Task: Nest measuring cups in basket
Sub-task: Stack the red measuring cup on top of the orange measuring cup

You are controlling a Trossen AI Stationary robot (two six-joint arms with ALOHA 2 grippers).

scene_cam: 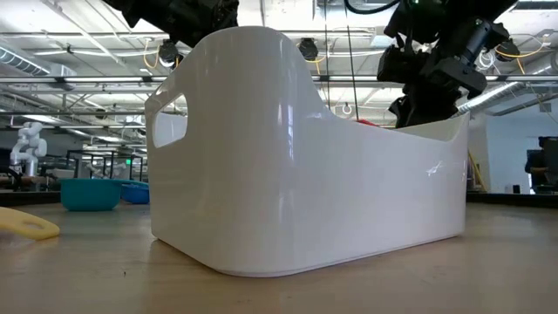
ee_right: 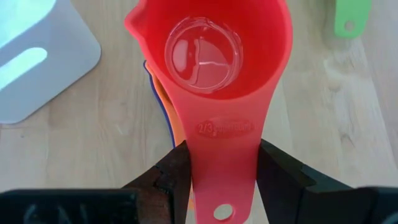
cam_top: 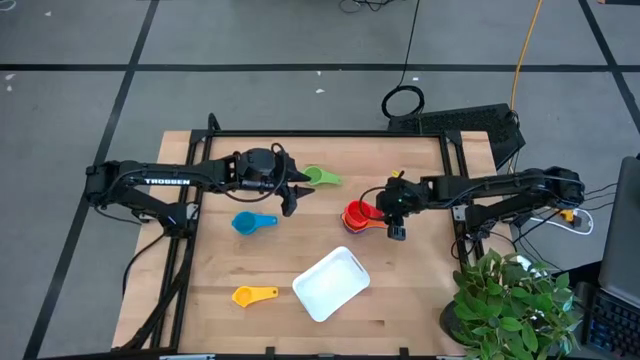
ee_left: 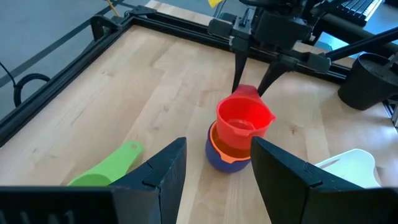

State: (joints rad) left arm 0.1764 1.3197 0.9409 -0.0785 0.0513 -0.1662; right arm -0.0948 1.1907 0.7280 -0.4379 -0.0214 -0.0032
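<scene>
The left gripper (cam_top: 291, 192) hangs open and empty by the green cup (cam_top: 322, 177). The right gripper (cam_top: 393, 215) pinches the red cup's (cam_top: 357, 214) handle, sitting it inside the orange cup (ee_left: 225, 151). The white basket (cam_top: 331, 283) waits nearby, empty.

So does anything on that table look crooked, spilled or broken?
Nothing spilled or broken. The white plastic basket sits at an angle to the table edges, with no cups in it. The red plastic measuring cup sits slightly tilted on the orange and navy cups, its handle between the right claw's fingers.
</scene>
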